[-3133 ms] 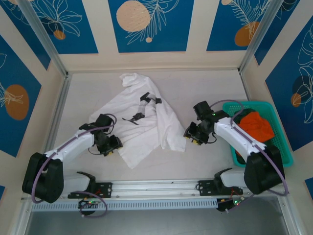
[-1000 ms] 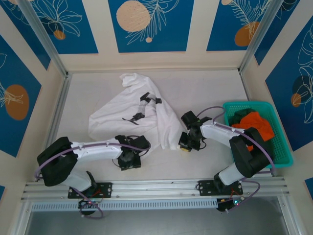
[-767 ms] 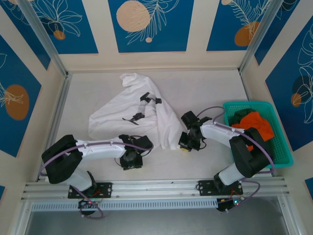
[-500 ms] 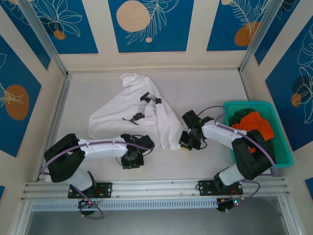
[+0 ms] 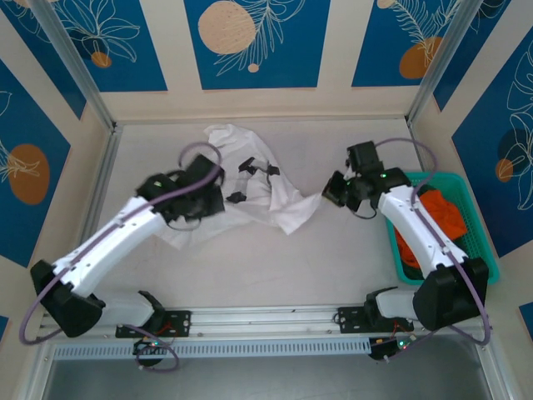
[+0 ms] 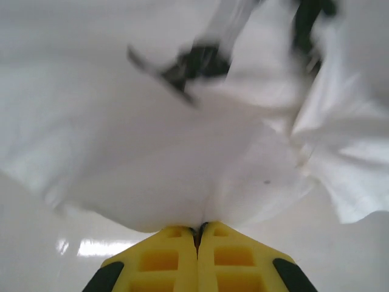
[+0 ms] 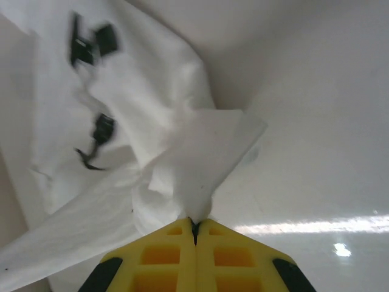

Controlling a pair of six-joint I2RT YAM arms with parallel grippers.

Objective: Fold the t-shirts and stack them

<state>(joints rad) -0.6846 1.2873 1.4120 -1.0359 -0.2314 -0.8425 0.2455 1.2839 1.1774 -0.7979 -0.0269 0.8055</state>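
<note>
Left pincer [image 6: 197, 229]: fingers pressed together on a near edge of the white t-shirt [image 5: 283, 204]; cloth fans out from the closed tips.
Right pincer [image 7: 194, 225]: fingers together, clamped on a pointed fold of the same shirt at its right end.
White t-shirt: mid-table, toward the far side, bunched and creased, spanning between the two pincers; its far-left part lies on the table [image 5: 333, 258].
Black print [image 5: 250, 167]: dark marks on the shirt's upper face, between the pincers; blurred in both wrist views.
Basket [image 5: 481, 242]: teal lattice, at the right edge of the table, well apart from the white shirt.
Orange t-shirt [image 5: 445, 212]: crumpled inside the basket, partly covered by the right arm.
Arms: left reaches in from the near left, right from the near right.
</note>
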